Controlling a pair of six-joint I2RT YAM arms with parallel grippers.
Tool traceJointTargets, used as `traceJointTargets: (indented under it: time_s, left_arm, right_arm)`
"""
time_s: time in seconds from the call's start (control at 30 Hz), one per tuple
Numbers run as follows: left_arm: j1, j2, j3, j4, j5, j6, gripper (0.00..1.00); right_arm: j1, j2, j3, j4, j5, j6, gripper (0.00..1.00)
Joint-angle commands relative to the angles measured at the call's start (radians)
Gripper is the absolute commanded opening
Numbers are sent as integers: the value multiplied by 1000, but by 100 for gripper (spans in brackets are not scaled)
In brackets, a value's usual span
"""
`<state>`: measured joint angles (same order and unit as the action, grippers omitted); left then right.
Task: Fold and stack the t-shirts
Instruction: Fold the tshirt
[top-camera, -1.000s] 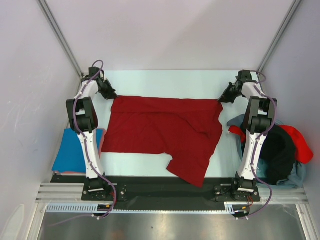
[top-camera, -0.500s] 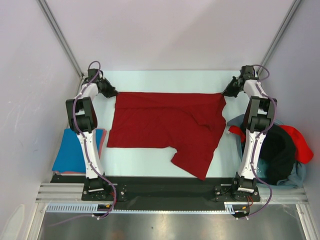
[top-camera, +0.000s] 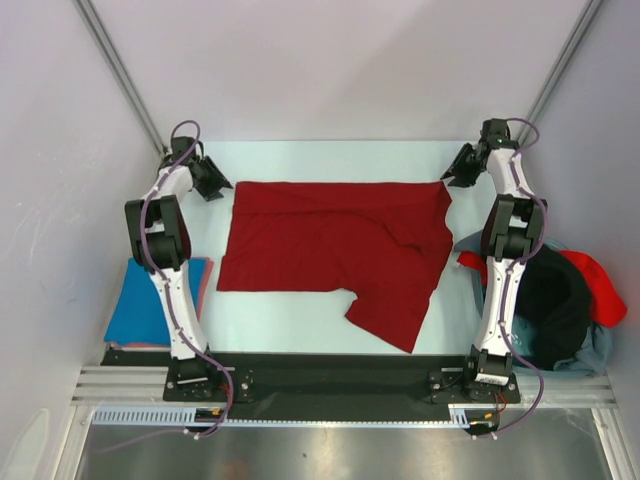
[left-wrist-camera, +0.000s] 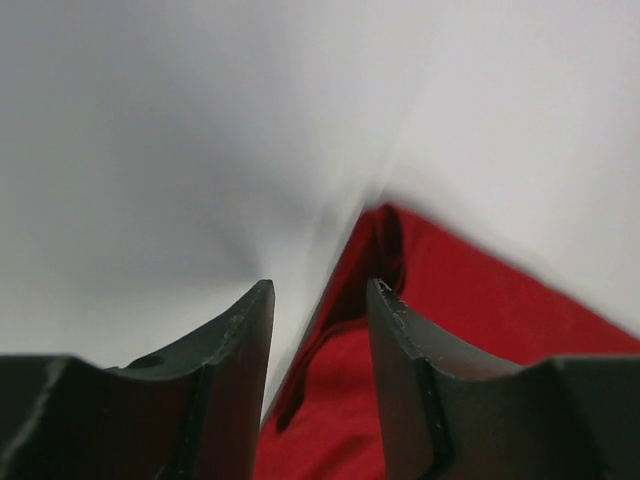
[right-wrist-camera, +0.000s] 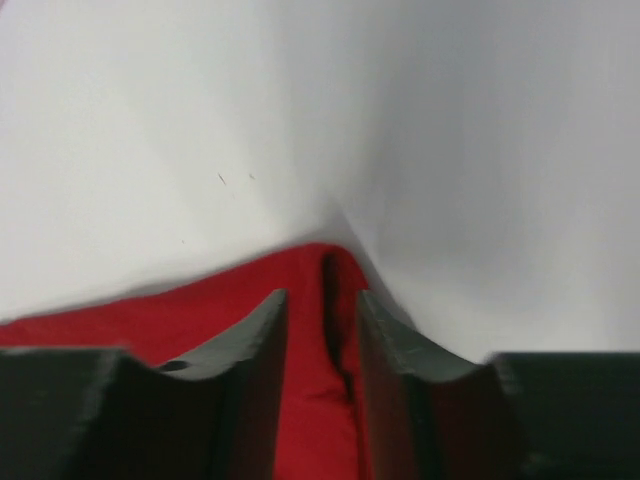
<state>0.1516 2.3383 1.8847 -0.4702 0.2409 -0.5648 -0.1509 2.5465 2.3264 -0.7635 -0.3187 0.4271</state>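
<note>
A dark red t-shirt (top-camera: 335, 245) lies spread flat across the middle of the table, one sleeve trailing toward the near edge. My left gripper (top-camera: 213, 184) is just off its far left corner, open, with nothing held. In the left wrist view the left gripper (left-wrist-camera: 318, 290) has its jaws apart, and the shirt's corner (left-wrist-camera: 480, 310) lies on the table beyond them. My right gripper (top-camera: 454, 173) is at the far right corner, also open. In the right wrist view the right gripper (right-wrist-camera: 322, 295) straddles a creased edge of the shirt (right-wrist-camera: 180, 310) lying loose below the parted fingers.
A folded bright blue t-shirt (top-camera: 150, 305) lies at the near left beside the left arm. At the right, a heap of t-shirts sits by the right arm: black (top-camera: 555, 300), brighter red (top-camera: 600, 285) and pale grey-blue (top-camera: 595, 350). White walls close off the table's far side.
Both grippers carried the shirt's far corners toward the back, then opened and let go. The shirt now lies flat, and both grippers have drawn slightly outward from the corners.
</note>
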Motion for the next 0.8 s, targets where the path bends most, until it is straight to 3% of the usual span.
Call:
traceJointTargets:
  time_s: [0.0, 0.27, 0.3, 0.47, 0.67, 0.77]
  left_arm:
    - [-9, -236, -99, -21, -97, 100, 48]
    - [-144, -444, -352, 44, 30, 151, 49]
    - [-173, -454, -398, 48, 64, 151, 48]
    - [-293, -539, -516, 53, 77, 160, 45]
    - [-308, -660, -688, 39, 81, 183, 41]
    - [-308, -711, -755, 13, 96, 203, 41]
  right_arm:
    - [11, -135, 2, -147, 84, 7, 43]
    - [62, -483, -346, -157, 179, -123, 57]
    - [79, -520, -457, -119, 179, -143, 58]
    - [252, -699, -775, 22, 196, -191, 59]
    - [417, -738, -938, 124, 194, -177, 51]
    - [467, -698, -940, 142, 265, -171, 37]
